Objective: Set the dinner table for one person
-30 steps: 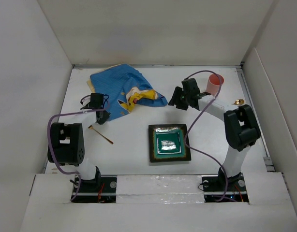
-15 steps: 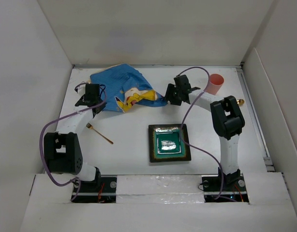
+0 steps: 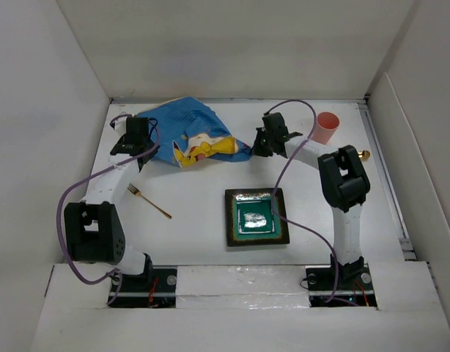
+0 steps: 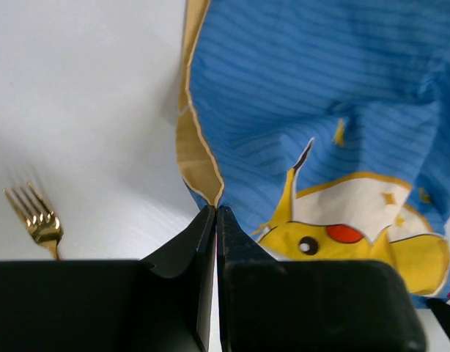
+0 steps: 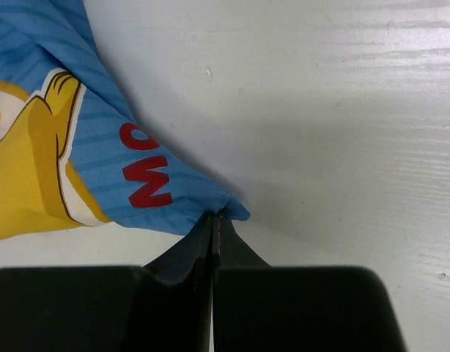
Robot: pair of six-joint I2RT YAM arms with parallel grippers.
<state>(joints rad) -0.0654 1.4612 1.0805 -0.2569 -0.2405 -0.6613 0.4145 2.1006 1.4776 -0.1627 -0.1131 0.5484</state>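
Observation:
The white dinner table holds a crumpled blue cartoon-print cloth mat at the back. My left gripper is shut on the mat's left corner, where the tan underside shows; in the left wrist view the left gripper pinches that fold of the mat. My right gripper is shut on the mat's right corner. In the right wrist view the right gripper grips the blue tip of the mat. A green square plate lies at mid-table.
A gold fork lies on the table left of the plate and shows beside the left fingers as the fork. A pink cup stands at the back right. A gold spoon peeks out behind the right arm. White walls enclose the table.
My right gripper moved left to the mat's right corner and shut on it. My left gripper lifted its corner, raising that side of the mat.

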